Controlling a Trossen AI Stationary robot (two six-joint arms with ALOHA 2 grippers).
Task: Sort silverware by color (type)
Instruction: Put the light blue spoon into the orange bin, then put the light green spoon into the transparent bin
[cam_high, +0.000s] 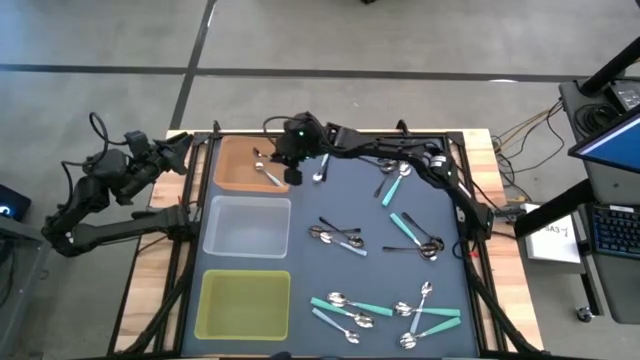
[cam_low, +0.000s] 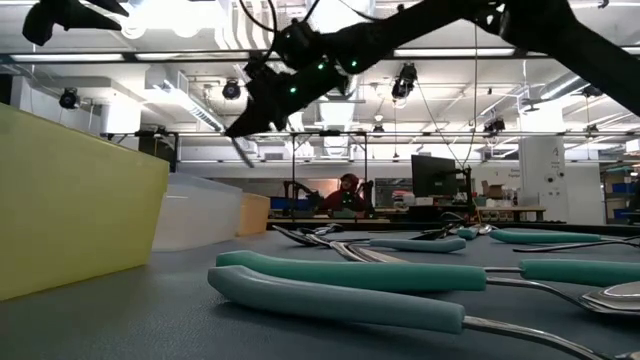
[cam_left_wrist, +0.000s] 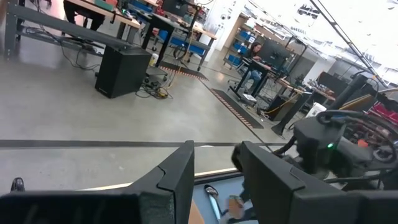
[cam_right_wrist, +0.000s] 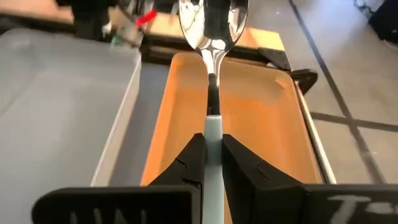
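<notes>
1. Near edge of table, low view: two teal-handled spoons (cam_low: 350, 285) lie flat, side by side, handles pointing toward the trays. In high view they belong to the loose group at the near-right (cam_high: 425, 312) of the dark mat (cam_high: 520, 330).
2. Yellow-green tray (cam_high: 246, 305) sits at the near-left of the mat; no silverware seen in it.
3. Clear tray (cam_high: 247, 227) is just beyond it, in the middle of the tray column; no silverware seen in it.
4. Mid-mat: a mixed cluster (cam_high: 338, 236) of silver and dark spoons, w/ a teal-handled and a dark one (cam_high: 418, 240) to its right.
5. Far right of mat: more spoons (cam_high: 394, 180), one w/ teal handle, lie beneath the right arm.
6. Orange tray (cam_high: 235, 165) is the farthest tray. One spoon (cam_high: 268, 172) lies in it.
7. Right gripper (cam_right_wrist: 212, 155) hangs over the orange tray, fingers clamped on the pale teal handle of a spoon (cam_right_wrist: 210, 25); shiny bowl points away from the wrist, above the tray floor.
8. Another spoon (cam_high: 321, 170) lies on the mat just beside the orange tray.
9. Left gripper (cam_left_wrist: 214, 171) waits off the table's far-left corner, raised; fingers parted, nothing between them.
10. Background, low view: a person (cam_low: 346, 192) sits at a desk far behind the table.
</notes>
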